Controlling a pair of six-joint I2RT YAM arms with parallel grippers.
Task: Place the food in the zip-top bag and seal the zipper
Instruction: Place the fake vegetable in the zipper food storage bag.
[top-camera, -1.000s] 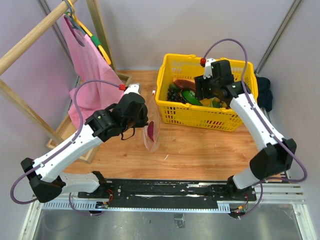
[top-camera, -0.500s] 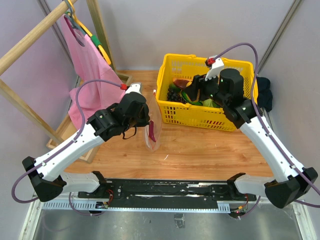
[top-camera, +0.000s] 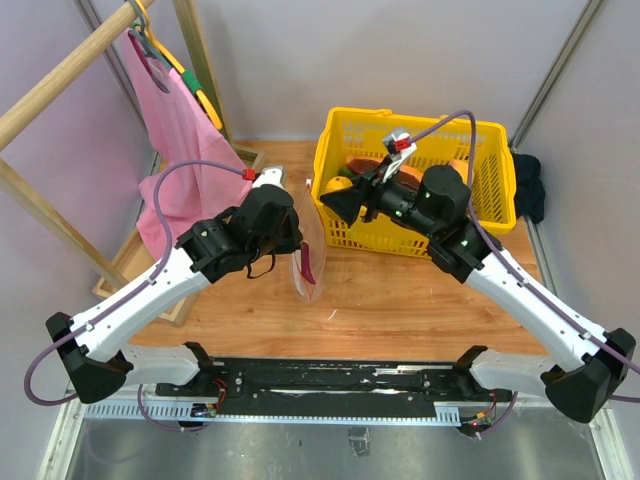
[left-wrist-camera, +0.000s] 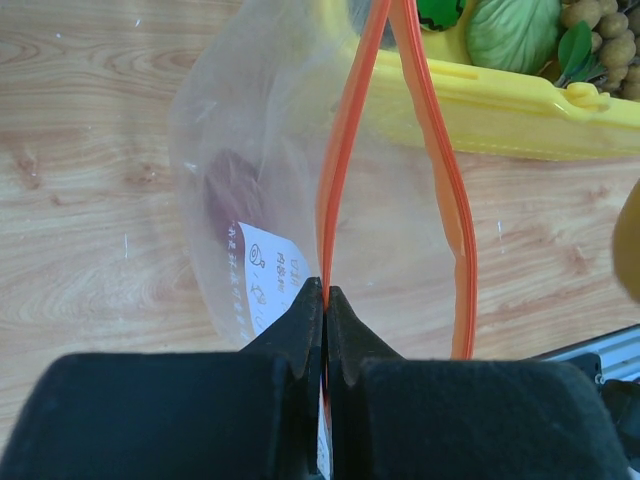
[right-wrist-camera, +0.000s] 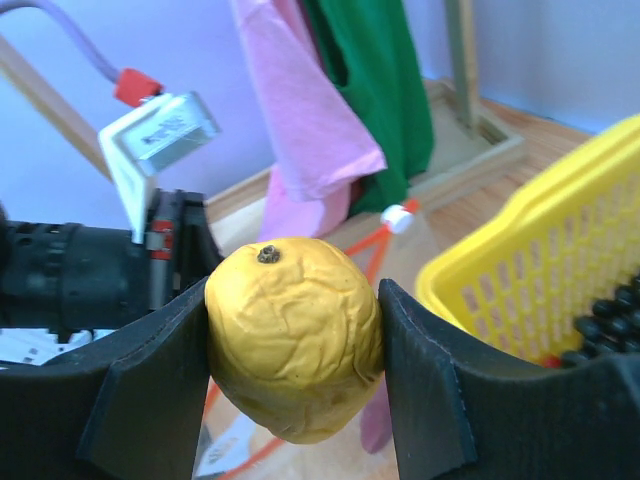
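the zip-top bag (top-camera: 308, 255) stands upright on the wooden worktop (top-camera: 400, 300) at centre-left of the top view, just left of the yellow mesh basket (top-camera: 400, 240). its mouth faces up. in the left wrist view the mouth's long axis runs from lower centre towards the top edge. there the zipper (left-wrist-camera: 324, 230) shows as two thin red-orange strips, close together at the top edge and bowed apart nearer the jaws, so the mouth gapes open. the bag is clear, crinkly film with a white printed label (left-wrist-camera: 265, 270) low on one side and a dark purplish-red piece (left-wrist-camera: 235, 195) lying inside.

the left gripper (left-wrist-camera: 325, 295) has its jaws pinched almost together on one strip of the zipper.

the right gripper (right-wrist-camera: 293, 350) has its jaws spread around an orange-yellow toy fruit (right-wrist-camera: 290, 320), one pressed against each side. the fruit is egg-shaped with wrinkled skin, its long axis upright and a small dark stem nub pointing to the top of the right wrist frame. in the top view it sits at the basket's left rim, just right of the bag's mouth.
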